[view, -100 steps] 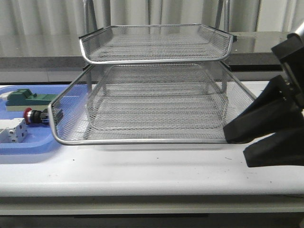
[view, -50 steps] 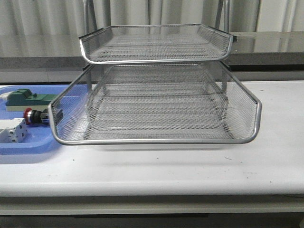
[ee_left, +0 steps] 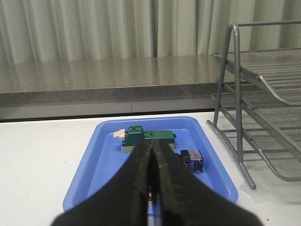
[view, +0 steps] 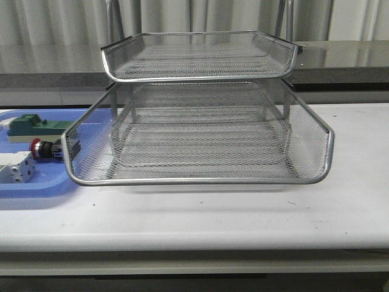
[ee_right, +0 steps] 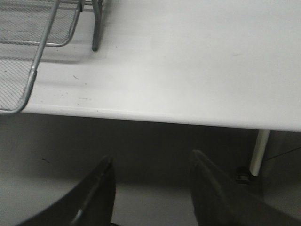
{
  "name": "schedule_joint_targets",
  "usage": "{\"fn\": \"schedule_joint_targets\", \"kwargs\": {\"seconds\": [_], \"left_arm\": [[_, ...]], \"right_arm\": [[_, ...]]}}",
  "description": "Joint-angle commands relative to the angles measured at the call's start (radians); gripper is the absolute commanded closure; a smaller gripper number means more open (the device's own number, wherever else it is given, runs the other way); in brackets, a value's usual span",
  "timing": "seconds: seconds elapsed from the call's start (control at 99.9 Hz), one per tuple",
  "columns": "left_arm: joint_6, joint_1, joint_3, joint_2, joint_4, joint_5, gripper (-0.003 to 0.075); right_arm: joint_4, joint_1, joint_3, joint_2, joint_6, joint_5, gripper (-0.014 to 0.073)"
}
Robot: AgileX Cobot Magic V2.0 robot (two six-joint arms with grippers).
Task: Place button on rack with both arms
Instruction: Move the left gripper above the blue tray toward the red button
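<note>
Though unseen frontally, left tool (ee_left: 151, 176) closed.

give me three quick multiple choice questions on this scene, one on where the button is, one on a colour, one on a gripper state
1. Where does the button lie?
A. on the rack's top tier
B. in the blue tray
C. on the bare table

2. What colour is the button's head?
A. red
B. yellow
C. white

3. How does the left gripper stand?
A. wide open
B. shut on the button
C. shut, holding nothing

Answers: 1 B, it rests in the blue tray beside the rack. 2 A, the head shows red. 3 C, the fingers meet with nothing between them.
</note>
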Motion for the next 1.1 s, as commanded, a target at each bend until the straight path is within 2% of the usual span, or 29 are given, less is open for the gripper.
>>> {"fn": "schedule_joint_targets", "kwargs": {"seconds": [0.0,0.25,0.32,0.39,0.561,0.661,0.901,1.091], "left_arm": [[0.0,-0.007,0.033,-0.031,0.0,-0.071,0.0741],[0.0,-0.007,0.033,-0.031,0.0,-0.071,0.0741],[0.0,-0.007,0.033,-0.031,0.0,-0.071,0.0741],[0.0,-0.007,0.033,-0.031,0.0,-0.071,0.0741],[0.0,-0.007,0.033,-0.031,0.0,-0.071,0.0741],[0.0,-0.007,0.033,-0.031,0.0,-0.071,0.0741],[0.0,-0.007,0.022,-0.031,-0.005,-0.073,0.0741],[-0.002,-0.007,-0.08,-0.007,-0.07,-0.056,0.0741]], "right_arm": [[-0.048,-0.001,-0.034,-0.006,0.009,-0.038,0.0212],[-0.047,-0.001,-0.034,-0.011,0.009,-0.045,0.0216],[-0.039,-0.001,-0.034,-0.011,0.009,-0.046,0.0242],[-0.029,-0.001,-0.034,-0.011,0.009,-0.046,0.0311],[-0.021,-0.001,-0.034,-0.011,0.009,-0.046,0.0557],[-0.021,-0.001,-0.034,-0.011,0.009,-0.045,0.0671],[-0.02,-0.001,-0.034,-0.011,0.009,-0.045,0.0664],[-0.02,-0.001,-0.034,-0.011,0.009,-0.045,0.0664]]}}
